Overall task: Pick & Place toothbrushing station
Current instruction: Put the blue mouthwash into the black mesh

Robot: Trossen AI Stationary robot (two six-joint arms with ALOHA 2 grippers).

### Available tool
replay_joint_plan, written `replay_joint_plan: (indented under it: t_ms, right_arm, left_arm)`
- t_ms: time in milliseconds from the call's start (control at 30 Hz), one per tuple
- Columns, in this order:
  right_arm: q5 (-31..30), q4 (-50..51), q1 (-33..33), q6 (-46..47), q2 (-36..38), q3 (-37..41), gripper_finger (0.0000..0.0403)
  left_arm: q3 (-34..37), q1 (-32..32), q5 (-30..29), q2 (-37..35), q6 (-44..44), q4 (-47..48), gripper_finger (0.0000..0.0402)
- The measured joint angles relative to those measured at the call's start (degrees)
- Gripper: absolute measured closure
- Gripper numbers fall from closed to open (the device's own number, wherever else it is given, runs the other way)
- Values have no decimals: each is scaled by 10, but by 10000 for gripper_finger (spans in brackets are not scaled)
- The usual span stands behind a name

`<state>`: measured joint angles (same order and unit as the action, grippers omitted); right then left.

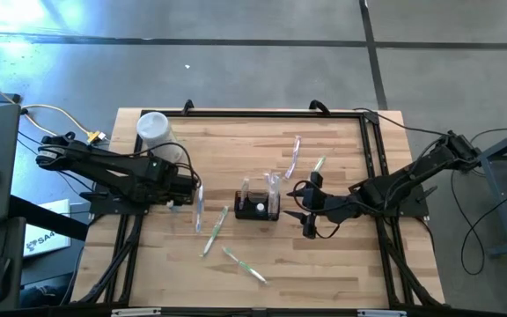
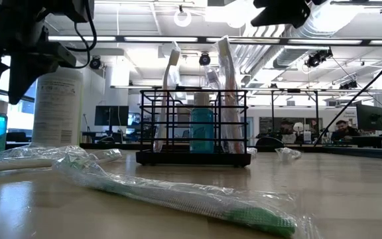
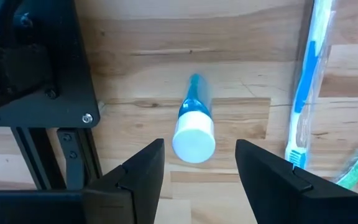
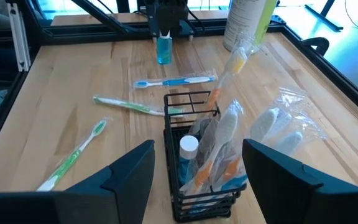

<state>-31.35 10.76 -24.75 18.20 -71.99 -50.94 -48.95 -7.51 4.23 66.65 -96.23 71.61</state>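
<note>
Black wire caddy (image 1: 259, 205) holding crinkly wrapped toothbrushes (image 4: 224, 140), both end effectors part open, left (image 3: 199, 163) over blue bottle (image 3: 194, 127)

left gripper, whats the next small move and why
Probably lower the left gripper and close on the small blue bottle. It stands upright on the table with its white cap between the open fingers, not yet gripped, and the black caddy already holds one like it.

high: surface (image 1: 324, 264) seen from straight above | low: level, close | wrists: looking down, near | shared: black caddy (image 1: 258, 204)
</note>
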Motion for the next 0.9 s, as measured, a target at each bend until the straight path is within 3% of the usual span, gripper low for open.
replay_joint_plan:
  t_ms: [500,900]
  right_arm:
    - [0,5,0,2,0,0,168]
    - [0,3,0,2,0,0,168]
  left_arm:
    - [125,0,57,0,19,-145,208]
    - [132,0,50,-3,19,-151,208]
